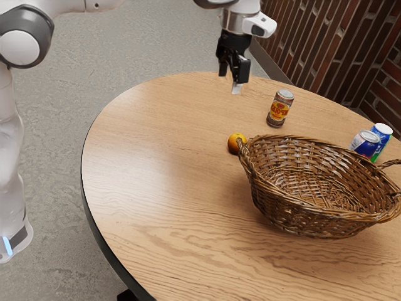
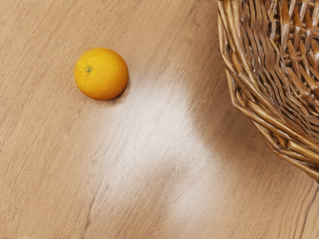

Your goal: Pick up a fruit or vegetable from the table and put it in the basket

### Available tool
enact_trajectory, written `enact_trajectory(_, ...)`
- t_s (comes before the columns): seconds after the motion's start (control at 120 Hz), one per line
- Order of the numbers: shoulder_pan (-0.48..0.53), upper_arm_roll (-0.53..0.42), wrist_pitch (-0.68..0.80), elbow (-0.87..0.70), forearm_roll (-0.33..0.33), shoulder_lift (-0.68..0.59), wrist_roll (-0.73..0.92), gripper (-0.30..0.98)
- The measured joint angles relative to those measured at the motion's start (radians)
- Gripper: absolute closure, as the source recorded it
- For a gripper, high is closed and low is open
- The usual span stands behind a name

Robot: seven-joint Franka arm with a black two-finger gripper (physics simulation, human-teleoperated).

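One orange (image 2: 101,74): the gripper (image 1: 230,82), spread and empty, should centre above it, then descend clear of the basket (image 1: 301,216)

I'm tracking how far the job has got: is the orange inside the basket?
No, the orange sits on the table outside the basket, with bare wood between the two.

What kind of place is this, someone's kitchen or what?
Hard to say exactly, but it looks like a plain room or covered patio: there's a brick wall, a bare grey floor that resembles concrete, and a rounded wooden table.
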Motion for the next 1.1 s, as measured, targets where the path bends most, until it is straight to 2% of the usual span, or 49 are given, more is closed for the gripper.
enact_trajectory(0.2,0.047,0.005,0.001,0.000,0.003,0.000,-0.015,0.00)
enact_trajectory(0.342,-0.004,0.092,0.002,0.035,0.013,0.006,-0.023,0.00)
enact_trajectory(0.508,-0.080,0.241,0.006,0.043,0.029,0.062,-0.030,0.00)
enact_trajectory(0.667,0.035,0.272,0.013,0.086,0.028,0.150,-0.035,0.00)
enact_trajectory(0.85,0.033,0.273,0.037,0.141,-0.017,0.255,-0.040,0.00)
enact_trajectory(1.1,0.028,0.267,0.159,0.111,-0.100,0.377,-0.036,0.00)
